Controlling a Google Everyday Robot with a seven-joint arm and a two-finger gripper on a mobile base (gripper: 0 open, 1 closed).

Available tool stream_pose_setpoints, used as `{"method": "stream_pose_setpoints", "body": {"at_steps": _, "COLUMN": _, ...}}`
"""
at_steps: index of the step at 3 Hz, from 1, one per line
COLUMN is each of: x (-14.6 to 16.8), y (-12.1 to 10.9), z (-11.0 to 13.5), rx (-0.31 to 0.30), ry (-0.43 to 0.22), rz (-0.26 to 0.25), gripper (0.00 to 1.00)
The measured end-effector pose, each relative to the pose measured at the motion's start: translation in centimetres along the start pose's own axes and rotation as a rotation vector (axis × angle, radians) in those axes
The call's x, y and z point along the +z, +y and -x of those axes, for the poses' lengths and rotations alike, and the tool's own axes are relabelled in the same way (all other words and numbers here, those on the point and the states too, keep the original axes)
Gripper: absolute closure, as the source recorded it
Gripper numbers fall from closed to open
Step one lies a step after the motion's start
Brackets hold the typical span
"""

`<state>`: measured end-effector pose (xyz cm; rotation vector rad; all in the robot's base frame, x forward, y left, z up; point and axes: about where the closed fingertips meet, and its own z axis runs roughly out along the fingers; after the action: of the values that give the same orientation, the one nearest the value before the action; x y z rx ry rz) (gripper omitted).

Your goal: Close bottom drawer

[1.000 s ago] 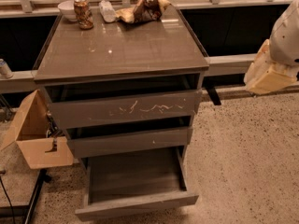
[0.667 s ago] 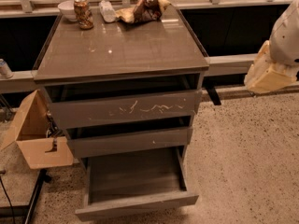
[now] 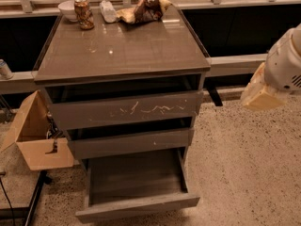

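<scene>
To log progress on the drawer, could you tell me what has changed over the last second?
The gripper moved a little lower and closed. The gripper hangs at the right edge, apart from the cabinet, and the bottom drawer stands pulled out as before.

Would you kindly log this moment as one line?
bottom drawer: pulled out, empty | gripper: right of cabinet, apart from drawer
</scene>
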<state>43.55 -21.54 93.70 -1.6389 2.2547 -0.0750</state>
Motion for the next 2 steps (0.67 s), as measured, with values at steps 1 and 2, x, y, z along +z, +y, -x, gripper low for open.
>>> {"method": "stream_pose_setpoints", "body": {"at_steps": 1, "x": 4.0, "y": 1.4, "z": -1.0, "rx": 0.032, "ry": 0.0, "rz": 0.006, "gripper": 1.0}}
{"method": "stream_pose_setpoints", "body": {"at_steps": 2, "x": 9.5, "y": 3.0, "z": -2.2, "rx": 0.067, "ry": -0.008, "rz": 0.022, "gripper": 1.0}}
